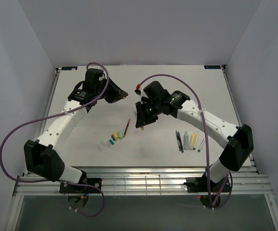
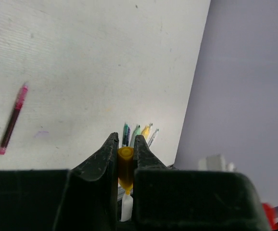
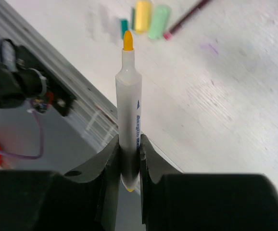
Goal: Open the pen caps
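We see our left claw (image 2: 125,140) clamped on a yellow cap (image 2: 125,168), our right claw (image 3: 129,143) gripping the uncapped marker (image 3: 128,96).

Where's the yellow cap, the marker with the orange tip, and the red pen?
yellow cap (image 2: 125,166): left wrist view, on its side, below the round end.
marker (image 3: 128,110): right wrist view, middle of its white barrel.
red pen (image 2: 12,120): left wrist view, middle of its shaft.

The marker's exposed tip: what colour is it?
Orange-yellow tip on a white marker, clearest in the right wrist view.
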You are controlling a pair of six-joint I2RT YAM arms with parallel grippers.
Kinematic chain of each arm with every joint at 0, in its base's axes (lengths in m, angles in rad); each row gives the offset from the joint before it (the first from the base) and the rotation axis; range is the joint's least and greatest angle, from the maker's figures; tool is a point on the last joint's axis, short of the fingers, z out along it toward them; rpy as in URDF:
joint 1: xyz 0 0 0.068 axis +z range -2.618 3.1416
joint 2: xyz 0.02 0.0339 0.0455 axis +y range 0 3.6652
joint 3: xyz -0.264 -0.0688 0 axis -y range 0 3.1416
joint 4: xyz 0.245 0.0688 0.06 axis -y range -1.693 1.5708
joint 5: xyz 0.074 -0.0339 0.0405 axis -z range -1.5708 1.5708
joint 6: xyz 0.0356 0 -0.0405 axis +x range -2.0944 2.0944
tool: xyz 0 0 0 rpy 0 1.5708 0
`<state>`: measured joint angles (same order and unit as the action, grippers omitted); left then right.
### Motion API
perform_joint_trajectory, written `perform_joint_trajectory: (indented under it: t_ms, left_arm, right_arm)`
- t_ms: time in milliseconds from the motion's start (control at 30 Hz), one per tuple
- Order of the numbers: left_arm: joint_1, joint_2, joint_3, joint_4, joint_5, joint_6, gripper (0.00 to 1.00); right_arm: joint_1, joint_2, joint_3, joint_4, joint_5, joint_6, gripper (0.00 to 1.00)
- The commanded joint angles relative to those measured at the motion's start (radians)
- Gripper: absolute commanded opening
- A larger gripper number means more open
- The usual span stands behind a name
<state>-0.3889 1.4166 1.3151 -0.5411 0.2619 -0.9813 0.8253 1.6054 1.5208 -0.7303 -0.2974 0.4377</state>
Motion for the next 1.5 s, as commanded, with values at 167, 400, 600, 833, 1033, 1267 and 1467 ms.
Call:
perform_joint_trajectory:
  t_ms: [167, 400, 600, 833, 1033, 1267, 1467]
  left_arm:
    - [0.125, 0.053, 0.093, -0.104, -0.042, 0.153, 0.00]
    - [0.145, -0.045, -0.017, -0.298, -0.171, 0.283, 0.00]
    - [0.154, -0.145, -0.174, -0.462, -0.254, 0.332, 0.00]
    - [0.157, -0.191, -0.304, -0.543, -0.325, 0.334, 0.00]
    - [0.157, -0.199, -0.370, -0.548, -0.314, 0.332, 0.00]
    - [0.159, -0.226, -0.471, -0.533, -0.263, 0.320, 0.00]
    - [0.159, -0.254, -0.527, -0.527, -0.231, 0.313, 0.00]
  right_arm:
    - [0.028, -0.162, -0.278, -0.117, 0.152, -0.074, 0.08]
    - [-0.103, -0.153, -0.352, -0.070, 0.067, -0.063, 0.08]
    - [-0.166, -0.113, -0.396, -0.052, 0.072, -0.068, 0.08]
    - [-0.202, -0.082, -0.444, -0.012, 0.089, -0.074, 0.08]
    - [-0.218, -0.070, -0.471, 0.008, 0.096, -0.076, 0.08]
    - [-0.248, -0.065, -0.521, 0.034, 0.098, -0.079, 0.08]
    - [-0.259, -0.032, -0.541, 0.065, 0.099, -0.096, 0.08]
